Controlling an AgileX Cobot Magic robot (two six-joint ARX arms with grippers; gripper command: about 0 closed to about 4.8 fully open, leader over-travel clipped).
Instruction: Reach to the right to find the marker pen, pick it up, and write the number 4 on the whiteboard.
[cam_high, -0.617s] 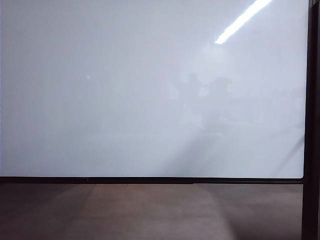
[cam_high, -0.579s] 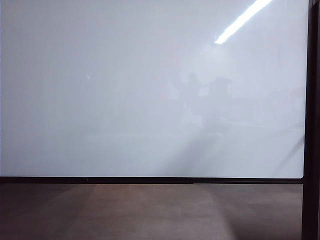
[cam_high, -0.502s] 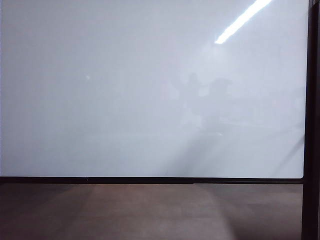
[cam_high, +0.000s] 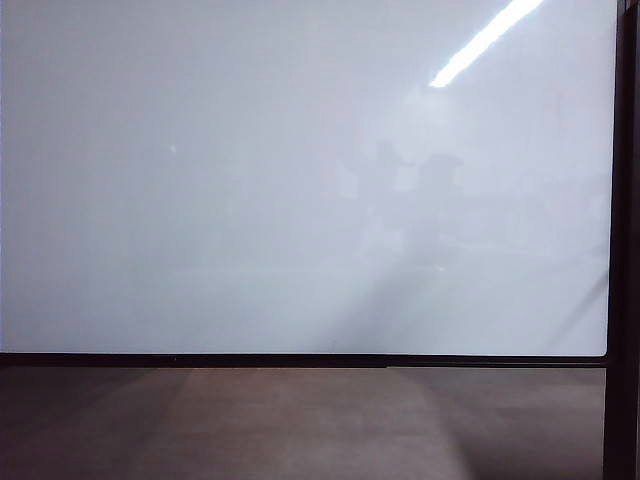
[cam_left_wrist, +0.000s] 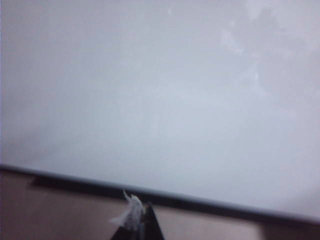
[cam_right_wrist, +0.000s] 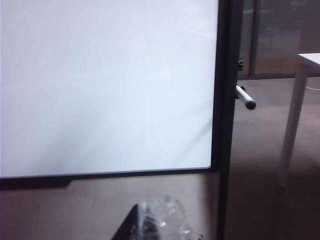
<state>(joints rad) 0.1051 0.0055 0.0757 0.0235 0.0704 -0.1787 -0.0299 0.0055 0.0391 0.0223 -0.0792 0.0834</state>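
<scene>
The whiteboard (cam_high: 300, 180) fills most of the exterior view, glossy white in a thin black frame. The number 4 is not in view on it. The marker pen (cam_right_wrist: 245, 97), light grey with a black end, sticks out just beyond the board's right frame post in the right wrist view. My right gripper (cam_right_wrist: 160, 225) sits low in front of the board's lower right corner, shut, its tips wrapped in clear film and well short of the pen. My left gripper (cam_left_wrist: 139, 221) points at the board's bottom frame, shut, with white fluff on one tip. Neither gripper shows in the exterior view.
A brown wooden surface (cam_high: 300, 420) runs under the board. The board's black right post (cam_right_wrist: 225, 100) stands between my right gripper and the pen. A white table leg (cam_right_wrist: 292, 115) stands further off beyond the pen.
</scene>
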